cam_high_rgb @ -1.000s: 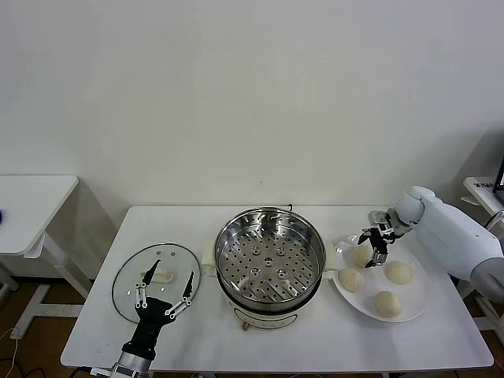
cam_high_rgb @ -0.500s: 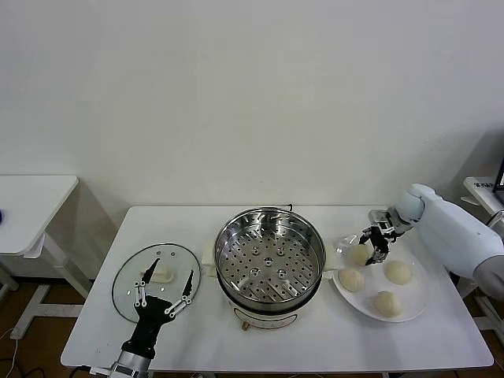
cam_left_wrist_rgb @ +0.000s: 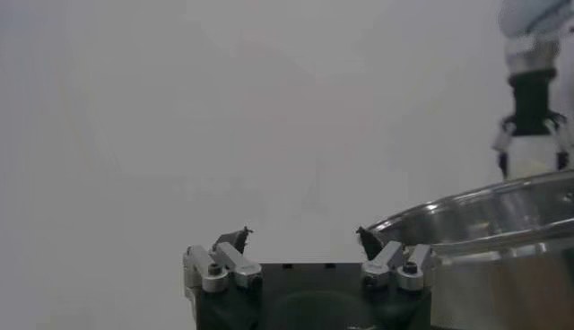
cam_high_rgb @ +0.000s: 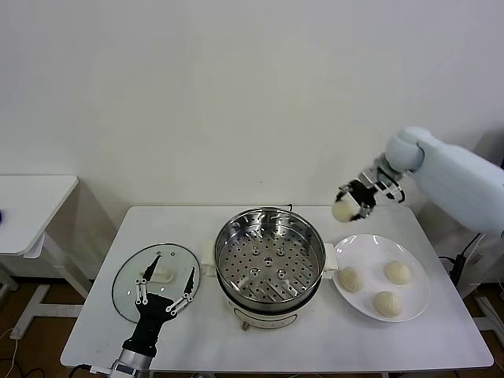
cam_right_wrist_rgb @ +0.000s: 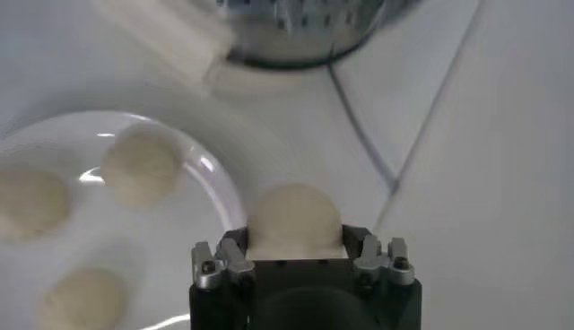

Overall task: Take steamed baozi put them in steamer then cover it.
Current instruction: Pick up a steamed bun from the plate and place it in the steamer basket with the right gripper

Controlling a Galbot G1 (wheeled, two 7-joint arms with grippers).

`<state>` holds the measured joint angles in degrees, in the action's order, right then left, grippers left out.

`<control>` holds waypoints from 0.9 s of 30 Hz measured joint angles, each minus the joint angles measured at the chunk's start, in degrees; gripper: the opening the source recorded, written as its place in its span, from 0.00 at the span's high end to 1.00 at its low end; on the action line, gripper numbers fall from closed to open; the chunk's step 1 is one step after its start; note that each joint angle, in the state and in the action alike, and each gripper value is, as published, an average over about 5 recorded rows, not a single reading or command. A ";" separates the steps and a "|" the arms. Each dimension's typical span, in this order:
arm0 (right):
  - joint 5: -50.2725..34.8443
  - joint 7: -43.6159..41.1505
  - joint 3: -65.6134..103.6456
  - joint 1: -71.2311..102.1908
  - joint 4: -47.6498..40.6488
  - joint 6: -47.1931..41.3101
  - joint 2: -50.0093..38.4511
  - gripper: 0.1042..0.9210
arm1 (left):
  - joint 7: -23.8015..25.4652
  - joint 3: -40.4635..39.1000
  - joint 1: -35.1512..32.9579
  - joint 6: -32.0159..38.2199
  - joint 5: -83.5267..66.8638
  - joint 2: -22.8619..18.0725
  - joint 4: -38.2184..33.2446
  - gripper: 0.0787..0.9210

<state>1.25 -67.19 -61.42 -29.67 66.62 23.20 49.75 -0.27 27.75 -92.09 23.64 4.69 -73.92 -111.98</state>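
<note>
Carrying one baozi toward the steamer

The right gripper (cam_high_rgb: 352, 201) pinches a steamed baozi (cam_high_rgb: 343, 210) in the air at about 2 o'clock from the empty steamer (cam_high_rgb: 270, 256); three more buns wait on the white plate (cam_high_rgb: 415, 297) at 3 o'clock. A soft bun could slip or dent if squeezed unevenly. The left gripper (cam_high_rgb: 164, 293) hovers spread wide over the glass cover (cam_high_rgb: 130, 272) at 9 o'clock.

Your right gripper (cam_high_rgb: 352, 203) hangs raised, fingers clamped on a bun; your left gripper (cam_high_rgb: 165, 293) hovers too, fingers spread.
</note>
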 measured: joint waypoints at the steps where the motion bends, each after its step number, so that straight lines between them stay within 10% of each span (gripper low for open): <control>1: -0.04 0.00 -0.74 -0.93 1.06 0.87 0.61 0.27 | -0.01 -0.02 -0.01 0.00 0.00 0.01 -0.04 0.12; 27: 10.14 0.08 -5.92 2.70 4.73 7.72 15.83 0.29 | -0.31 0.49 -0.14 0.18 -0.20 -0.13 -0.38 0.12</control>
<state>11.39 -67.11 -67.33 -26.97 71.36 30.92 65.58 -0.58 28.24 -92.23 23.82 4.49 -74.06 -112.36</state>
